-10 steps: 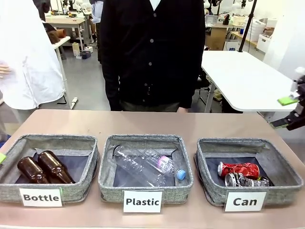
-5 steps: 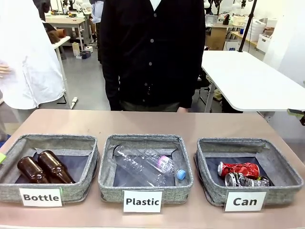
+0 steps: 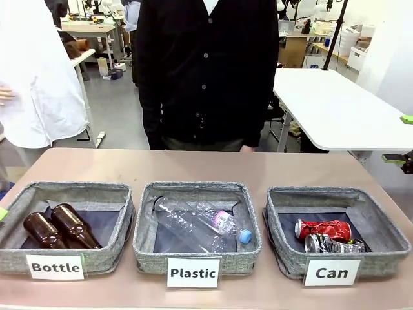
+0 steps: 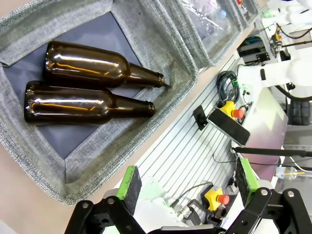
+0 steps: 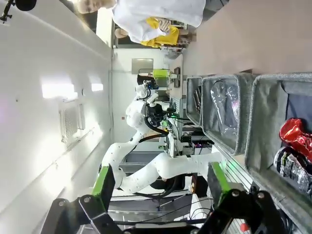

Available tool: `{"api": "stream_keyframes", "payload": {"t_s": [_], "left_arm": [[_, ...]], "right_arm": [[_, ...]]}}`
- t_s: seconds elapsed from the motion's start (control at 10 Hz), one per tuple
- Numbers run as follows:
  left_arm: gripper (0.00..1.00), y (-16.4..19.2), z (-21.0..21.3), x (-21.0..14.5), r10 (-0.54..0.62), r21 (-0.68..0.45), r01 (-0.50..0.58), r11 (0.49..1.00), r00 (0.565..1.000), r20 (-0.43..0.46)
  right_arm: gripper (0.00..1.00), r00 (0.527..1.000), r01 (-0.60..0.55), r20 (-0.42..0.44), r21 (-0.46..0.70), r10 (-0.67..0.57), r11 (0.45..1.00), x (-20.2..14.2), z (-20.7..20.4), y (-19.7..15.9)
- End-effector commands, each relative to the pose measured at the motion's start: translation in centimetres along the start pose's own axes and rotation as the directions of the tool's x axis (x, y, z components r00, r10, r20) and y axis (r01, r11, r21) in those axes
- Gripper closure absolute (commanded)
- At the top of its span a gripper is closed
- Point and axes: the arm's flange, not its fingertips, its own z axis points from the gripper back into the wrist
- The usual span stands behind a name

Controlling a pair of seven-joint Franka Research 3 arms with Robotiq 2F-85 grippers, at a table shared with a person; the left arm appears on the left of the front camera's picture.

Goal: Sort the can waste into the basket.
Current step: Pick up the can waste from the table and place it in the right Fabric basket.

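Cans (image 3: 326, 236) well below right gripper (image 3: 405, 138)

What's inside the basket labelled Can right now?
Two crushed cans lie in the Can basket: a red can and a silver can touching in front of it. The silver can's underside is hidden.

Ahead of the left pincer (image 4: 187, 183), up past its finger on the picture's left, two brown glass bottles (image 4: 92, 87) lie side by side in the grey woven "Bottle" basket (image 4: 29, 141), necks pointing the same way. Farther from that pincer, the next basket, labelled "Plastic" (image 3: 193, 248), holds a clear plastic bottle (image 3: 200, 226) with a blue cap. Farthest off, a person in a dark buttoned cardigan (image 3: 206, 71) stands across the brown table (image 3: 206, 165).
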Motion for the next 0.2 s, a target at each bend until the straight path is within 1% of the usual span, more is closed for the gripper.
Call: {"api": "stream_keyframes", "payload": {"t_s": [0.0,0.1], "left_arm": [[0.00,-0.13,0.10,-0.25,0.000,-0.003,0.000,1.000,1.000,-0.007],[0.00,-0.13,0.10,-0.25,0.000,-0.003,0.000,1.000,1.000,-0.007]], "right_arm": [[0.00,1.000,-0.024,-0.011,0.004,0.024,1.000,-0.14,0.52,0.12],[0.00,1.000,-0.024,-0.011,0.004,0.024,1.000,-0.14,0.52,0.12]]}}
